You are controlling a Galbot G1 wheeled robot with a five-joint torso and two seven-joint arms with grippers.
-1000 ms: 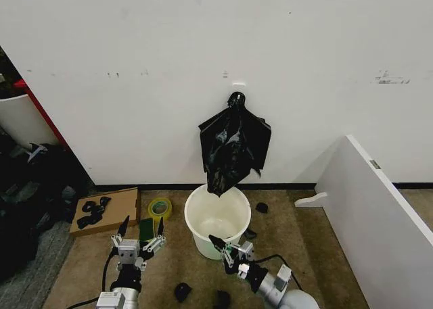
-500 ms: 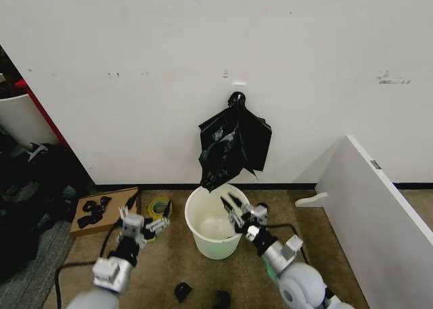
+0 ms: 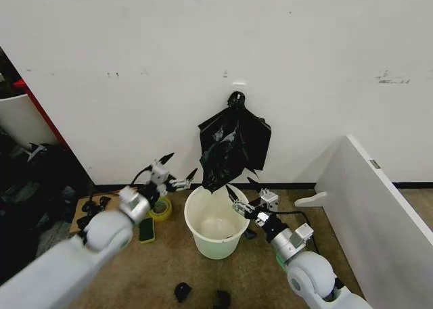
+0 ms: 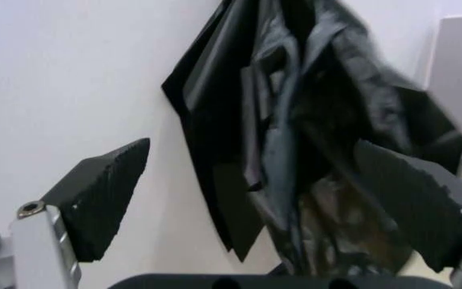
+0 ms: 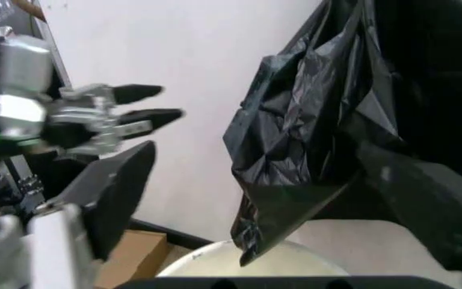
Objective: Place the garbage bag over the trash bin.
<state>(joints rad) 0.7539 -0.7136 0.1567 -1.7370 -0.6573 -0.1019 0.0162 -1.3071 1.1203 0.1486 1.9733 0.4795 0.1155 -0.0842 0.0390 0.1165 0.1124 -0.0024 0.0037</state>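
The garbage bag (image 3: 233,147) hangs from a hook on the far white wall, its crinkled lower tip dangling just above the far rim of the trash bin (image 3: 216,221), which stands open on the floor below. The left gripper (image 3: 177,175) is raised left of the bag, fingers spread, holding nothing. The right gripper (image 3: 242,195) hovers over the bin's right rim, fingers open too.

garbage bag (image 3: 233,149): glossy crinkled plastic | trash bin (image 3: 215,235): smooth white plastic
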